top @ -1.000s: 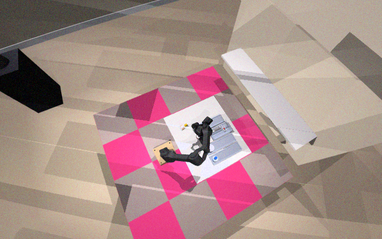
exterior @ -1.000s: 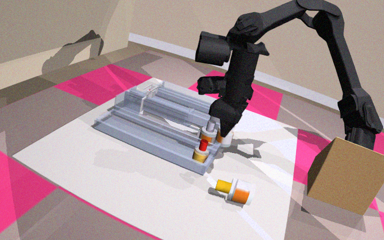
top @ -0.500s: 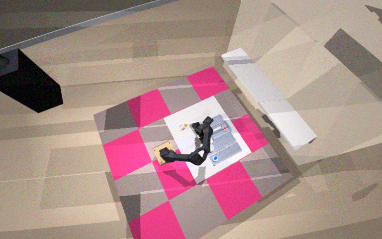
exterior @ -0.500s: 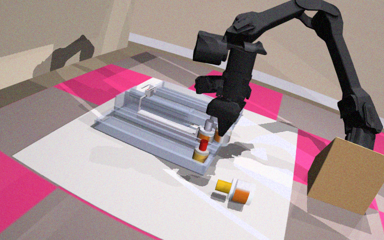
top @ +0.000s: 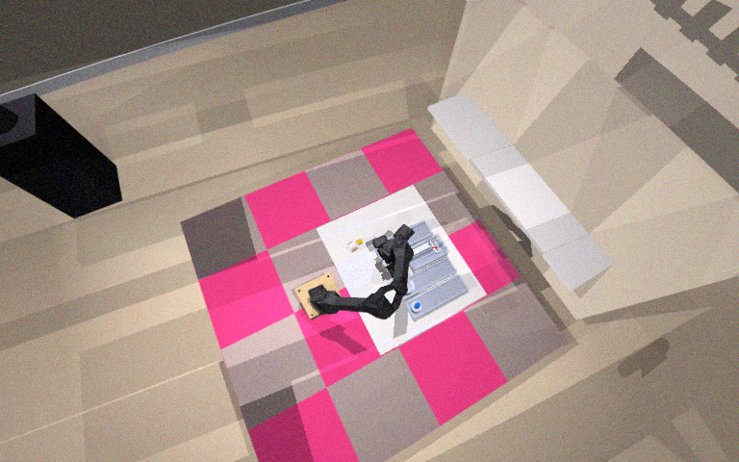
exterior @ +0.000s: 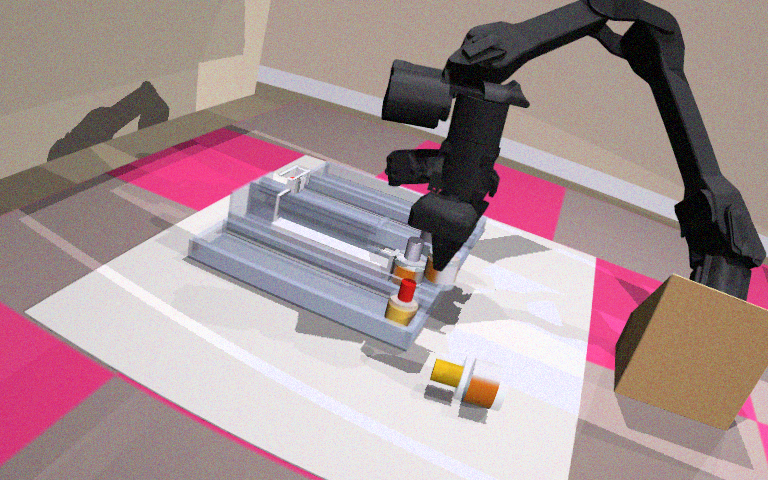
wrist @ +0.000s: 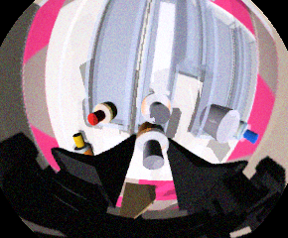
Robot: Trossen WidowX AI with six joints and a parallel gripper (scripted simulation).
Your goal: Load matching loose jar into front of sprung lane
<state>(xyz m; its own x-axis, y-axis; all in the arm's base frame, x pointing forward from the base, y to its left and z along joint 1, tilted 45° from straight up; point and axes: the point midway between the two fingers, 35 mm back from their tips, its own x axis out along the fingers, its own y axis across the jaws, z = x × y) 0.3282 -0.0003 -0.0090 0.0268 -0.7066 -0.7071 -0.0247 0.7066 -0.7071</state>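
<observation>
Clearly, reading the wrist view left to right, a yellow-capped jar (top: pixel 354 245) (exterior: pixel 481 391) (wrist: pixel 78 141) is lying on its side, and a red-capped jar (exterior: pixel 401 311) (wrist: pixel 104 113) is standing in the outer lane. Centrally, a grey-capped jar (exterior: pixel 407 269) (wrist: pixel 156 106) is standing in the sprung lane (exterior: pixel 328 234) (wrist: pixel 165 35). Before the lane's front, the gripper (top: pixel 384 251) (exterior: pixel 442 266) (wrist: pixel 151 139) is gripping the matching grey-capped jar (exterior: pixel 449 275) (wrist: pixel 153 145), jaws partly open around it. Rightward, a blue-capped jar (top: pixel 417 306) (wrist: pixel 244 131) is showing beyond a large grey cylinder (wrist: pixel 223 123).

black arm arched, claw (top: pixel 382 266) (exterior: pixel 439 267) (wrist: pixel 151 139) pointing down, fingers partly apart
</observation>
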